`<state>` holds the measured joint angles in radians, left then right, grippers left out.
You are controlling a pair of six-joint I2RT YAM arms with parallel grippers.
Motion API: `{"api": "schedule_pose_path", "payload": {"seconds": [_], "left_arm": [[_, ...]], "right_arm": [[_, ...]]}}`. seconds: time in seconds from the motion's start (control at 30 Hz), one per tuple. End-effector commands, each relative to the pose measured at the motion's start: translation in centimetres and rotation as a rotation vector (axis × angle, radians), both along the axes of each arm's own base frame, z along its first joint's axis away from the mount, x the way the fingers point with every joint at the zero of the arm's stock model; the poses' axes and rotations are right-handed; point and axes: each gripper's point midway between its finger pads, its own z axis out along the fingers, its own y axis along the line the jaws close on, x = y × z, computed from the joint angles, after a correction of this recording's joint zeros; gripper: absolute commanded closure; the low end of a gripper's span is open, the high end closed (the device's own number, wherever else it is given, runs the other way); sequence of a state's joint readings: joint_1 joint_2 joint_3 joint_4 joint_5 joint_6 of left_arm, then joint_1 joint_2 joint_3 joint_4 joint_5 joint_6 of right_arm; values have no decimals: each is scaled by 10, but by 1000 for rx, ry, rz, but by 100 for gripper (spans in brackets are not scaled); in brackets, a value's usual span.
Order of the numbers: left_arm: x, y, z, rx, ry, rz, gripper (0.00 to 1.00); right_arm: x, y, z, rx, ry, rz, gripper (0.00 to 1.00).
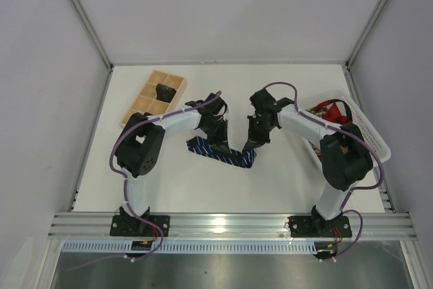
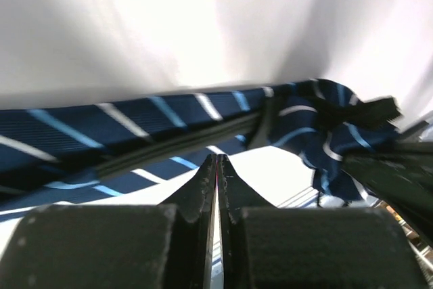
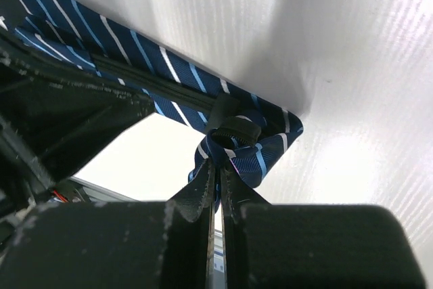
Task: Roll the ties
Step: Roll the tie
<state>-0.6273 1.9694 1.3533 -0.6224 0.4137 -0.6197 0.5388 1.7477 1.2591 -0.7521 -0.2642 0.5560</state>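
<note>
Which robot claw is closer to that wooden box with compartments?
Left. The left gripper hangs just right of the light wooden compartment box, over the navy striped fabric tie; the right gripper is farther right, pinching that tie's far end.

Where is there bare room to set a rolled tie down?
Bare table along the far edge, between the wooden box and the basket; also the strip between the navy tie and the near edge. Crowded mid-table, where the left hand and right hand meet at that tie.

navy tie [image 1: 220, 152] with thin pale diagonal stripes, folded double, slanting across the table [image 1: 270, 82] middle
</note>
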Motion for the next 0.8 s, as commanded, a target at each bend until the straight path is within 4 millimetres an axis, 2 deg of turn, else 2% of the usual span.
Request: {"api": "schedule_pose_path", "payload": {"seconds": [0.0, 0.07, 0.17, 0.4, 0.53, 0.77], "left_arm": [[2, 13, -15, 32, -7, -7, 94], [3, 16, -23, 52, -16, -4, 94], [-6, 23, -38, 76, 7, 4, 95], [-11, 24, -40, 58, 15, 13, 95], [-13, 26, -39, 61, 16, 10, 95], [-15, 29, -34, 52, 12, 8, 95]], "right_arm": [[7, 9, 4, -15, -25, 30, 100], [8, 13, 3, -38, -35, 41, 100], [8, 22, -4, -54, -28, 63, 100], [10, 46, -7, -62, -42, 78, 98], [6, 56, -17, -57, -12, 100, 94], [4, 65, -19, -17, 0, 129, 67]]}}
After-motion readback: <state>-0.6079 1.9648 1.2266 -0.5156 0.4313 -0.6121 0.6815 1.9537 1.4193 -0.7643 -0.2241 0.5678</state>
